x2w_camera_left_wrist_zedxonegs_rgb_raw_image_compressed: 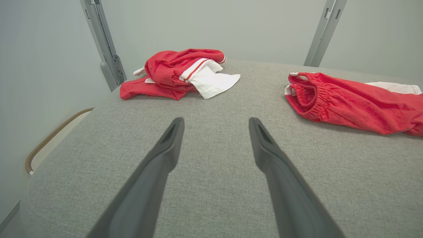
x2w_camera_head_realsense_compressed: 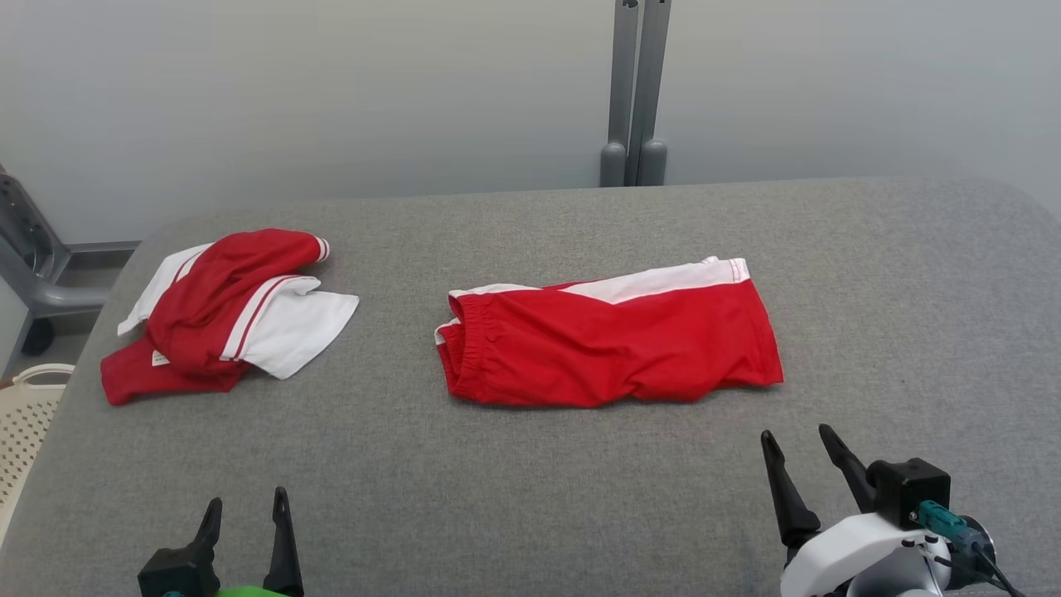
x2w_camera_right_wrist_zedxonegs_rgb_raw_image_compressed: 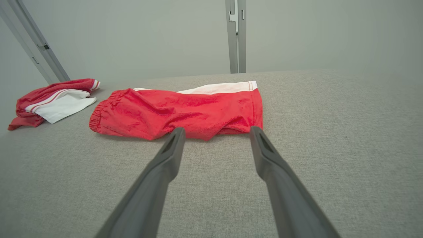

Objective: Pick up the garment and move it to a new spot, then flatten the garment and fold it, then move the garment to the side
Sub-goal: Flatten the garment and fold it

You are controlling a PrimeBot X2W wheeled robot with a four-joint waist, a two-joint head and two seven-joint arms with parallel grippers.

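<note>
The red shorts [x2w_camera_head_realsense_compressed: 609, 340] are lying flat at the middle of the grey padded table [x2w_camera_head_realsense_compressed: 530, 497]. A crumpled red-and-white top [x2w_camera_head_realsense_compressed: 224, 315] is lying well apart, toward the robot's left. The left gripper [x2w_camera_head_realsense_compressed: 248, 496] and right gripper [x2w_camera_head_realsense_compressed: 796, 431] are hovering short of both, jaws apart, holding nothing.

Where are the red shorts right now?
Head view: the red shorts lie near the middle of the grey table, right of the crumpled red-and-white top, just beyond the right gripper.

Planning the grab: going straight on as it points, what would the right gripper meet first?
Likely the near edge of the red shorts, toward the hem end; only bare table lies before the right gripper.
</note>
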